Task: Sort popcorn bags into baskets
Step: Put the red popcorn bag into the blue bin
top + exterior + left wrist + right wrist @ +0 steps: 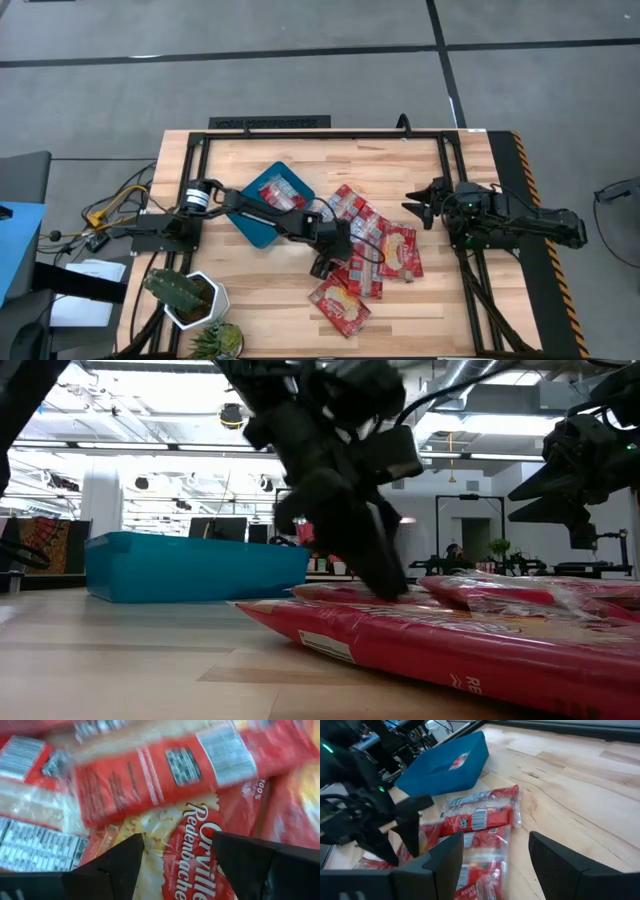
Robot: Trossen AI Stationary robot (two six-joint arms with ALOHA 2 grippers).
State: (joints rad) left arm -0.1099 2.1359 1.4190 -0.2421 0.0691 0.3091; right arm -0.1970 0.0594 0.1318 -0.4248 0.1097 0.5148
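Showing packet (461,761) inside tray (435,777), right wrist only

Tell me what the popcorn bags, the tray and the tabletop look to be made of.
Popcorn bags: thin glossy plastic film, judging by wrinkles, glare and clear patches in the left wrist view. Tray: teal moulded plastic, smooth and matte, with rounded corners and even colour. Tabletop: light wood, probably jointed planks, with visible grain and seams; finish looks satin.

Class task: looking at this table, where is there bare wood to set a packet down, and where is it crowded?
Bare wood lies between the teal tray and the table's far rail, and beside the cactus pot. The middle is crowded: popcorn bags overlap beneath the left pincer.
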